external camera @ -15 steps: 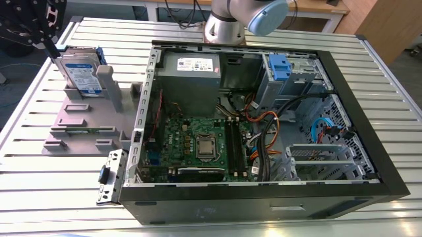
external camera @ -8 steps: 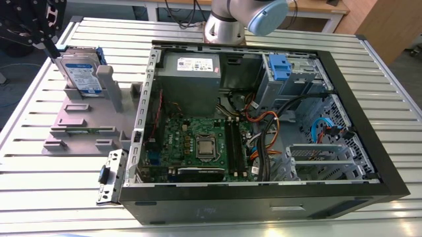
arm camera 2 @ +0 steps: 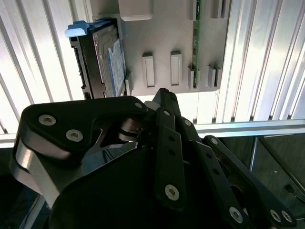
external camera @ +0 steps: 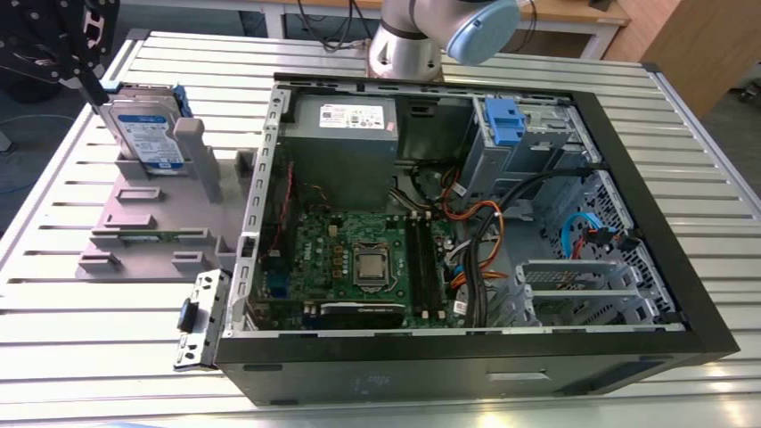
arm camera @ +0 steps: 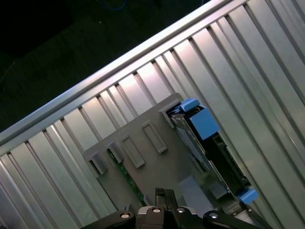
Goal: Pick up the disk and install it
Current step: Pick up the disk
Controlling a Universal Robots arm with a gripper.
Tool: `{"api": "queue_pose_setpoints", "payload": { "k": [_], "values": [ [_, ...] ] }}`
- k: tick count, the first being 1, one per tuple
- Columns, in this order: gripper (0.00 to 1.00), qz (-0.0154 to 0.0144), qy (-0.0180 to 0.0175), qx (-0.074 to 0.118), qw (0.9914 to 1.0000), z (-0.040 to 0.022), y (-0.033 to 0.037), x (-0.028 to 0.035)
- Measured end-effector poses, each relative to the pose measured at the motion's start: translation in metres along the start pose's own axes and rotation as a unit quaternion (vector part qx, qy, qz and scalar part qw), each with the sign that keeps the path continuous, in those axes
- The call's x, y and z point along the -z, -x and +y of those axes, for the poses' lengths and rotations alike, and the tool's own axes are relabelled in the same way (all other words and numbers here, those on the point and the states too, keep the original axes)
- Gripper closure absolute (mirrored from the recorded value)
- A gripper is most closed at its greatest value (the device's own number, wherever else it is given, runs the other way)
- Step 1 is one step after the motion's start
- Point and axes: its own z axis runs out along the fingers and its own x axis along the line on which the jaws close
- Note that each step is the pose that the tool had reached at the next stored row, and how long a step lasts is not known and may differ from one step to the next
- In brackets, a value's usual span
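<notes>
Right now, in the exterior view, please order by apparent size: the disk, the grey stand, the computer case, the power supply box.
Largest to smallest:
1. computer case
2. grey stand
3. power supply box
4. disk
The grey stand's post partly hides the disk.

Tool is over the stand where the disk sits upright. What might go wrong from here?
The disk stands on edge in the grey stand, close beside an upright post; an off-centre grasp might jam it or drag the stand.
Loose cables lie inside the open computer case near the blue-tabbed bay; the disk might snag them going in.

Disk [external camera: 145, 135] top free w/ stand post [external camera: 196, 156] tight beside it.
</notes>
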Motion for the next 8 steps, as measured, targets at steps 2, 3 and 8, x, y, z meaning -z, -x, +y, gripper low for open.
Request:
{"api": "queue_pose_setpoints", "payload": {
  "k": [2,3,8],
  "values": [
    [0.89,0.0000,0.0000,0.001,1.00000,0.0000,0.0000,0.0000],
    [0.89,0.0000,0.0000,0.002,1.00000,0.0000,0.0000,0.0000],
    [0.89,-0.0001,0.0000,0.005,0.99999,0.0000,0.0000,0.0000]
  ]
}}
